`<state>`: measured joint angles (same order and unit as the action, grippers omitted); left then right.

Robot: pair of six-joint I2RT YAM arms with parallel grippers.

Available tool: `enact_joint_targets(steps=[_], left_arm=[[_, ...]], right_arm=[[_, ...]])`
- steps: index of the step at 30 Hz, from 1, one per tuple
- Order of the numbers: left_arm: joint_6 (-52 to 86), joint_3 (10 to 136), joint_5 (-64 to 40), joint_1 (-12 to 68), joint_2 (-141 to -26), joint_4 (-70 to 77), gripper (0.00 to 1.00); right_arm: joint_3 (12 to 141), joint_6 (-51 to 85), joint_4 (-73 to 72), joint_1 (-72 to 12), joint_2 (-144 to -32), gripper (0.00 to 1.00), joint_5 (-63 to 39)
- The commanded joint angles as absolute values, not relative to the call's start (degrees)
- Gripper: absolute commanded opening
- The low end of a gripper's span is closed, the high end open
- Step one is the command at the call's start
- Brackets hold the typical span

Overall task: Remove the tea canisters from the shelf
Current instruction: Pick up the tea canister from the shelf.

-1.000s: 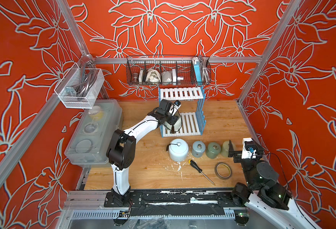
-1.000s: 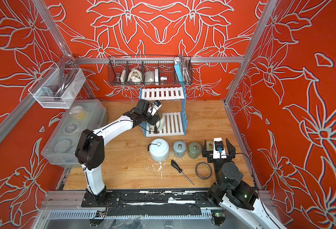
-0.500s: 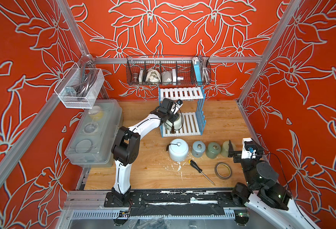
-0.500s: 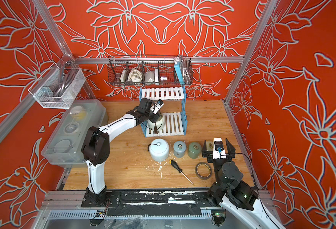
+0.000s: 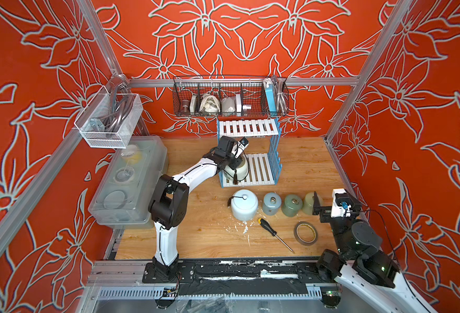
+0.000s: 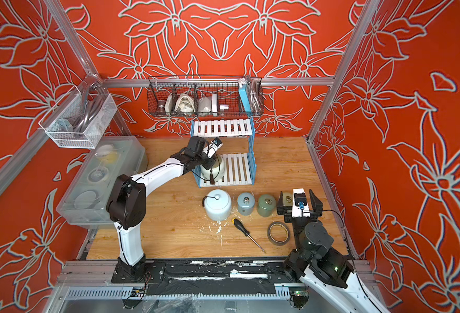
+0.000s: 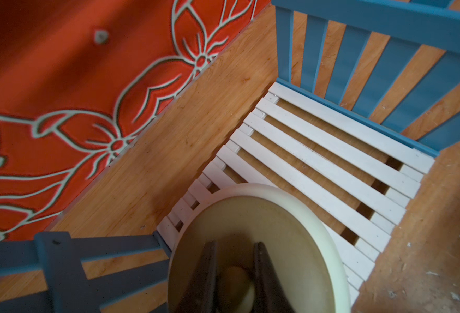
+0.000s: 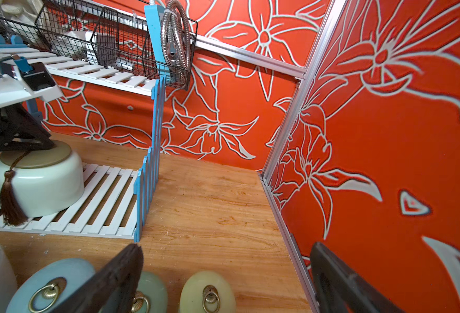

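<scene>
Since the left tool [image 7: 234,252] blocks it from above, the knob on the cream canister [image 8: 39,184] only shows blurry at the wrist, pinched tight. It sits on the lower tier of the shelf [image 5: 261,170]. Meanwhile the right tool [image 8: 224,246] gapes wide, half hiding the yellow-green canister [image 5: 308,202] on the tabletop [image 5: 196,238].

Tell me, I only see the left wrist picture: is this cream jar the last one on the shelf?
Observer: Yes. In both top views the shelf holds only the cream canister; its top board is bare.
Operator: Where are the others?
Observer: Four stand in a row on the table in front: pale blue-white, grey-blue, sage green, yellow-green.
Operator: And the other hand?
Observer: The right hand is open, right by the yellow-green one.
</scene>
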<state>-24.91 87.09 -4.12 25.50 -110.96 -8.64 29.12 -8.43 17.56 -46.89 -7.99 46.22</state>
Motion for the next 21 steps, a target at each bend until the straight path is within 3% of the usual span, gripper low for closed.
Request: enact_joint_targets(steps=[1, 21], left_arm=[[-25.38, 85.48, -6.51, 25.31, -108.63, -13.8, 0.0], [-24.97, 95.94, -11.94, 25.91, -105.4, -14.14, 0.0]], right_arm=[[28.55, -8.08, 16.7, -46.37, -7.96, 0.99, 45.69], [28.48, -7.93, 16.78, -45.61, -7.39, 0.99, 45.04]])
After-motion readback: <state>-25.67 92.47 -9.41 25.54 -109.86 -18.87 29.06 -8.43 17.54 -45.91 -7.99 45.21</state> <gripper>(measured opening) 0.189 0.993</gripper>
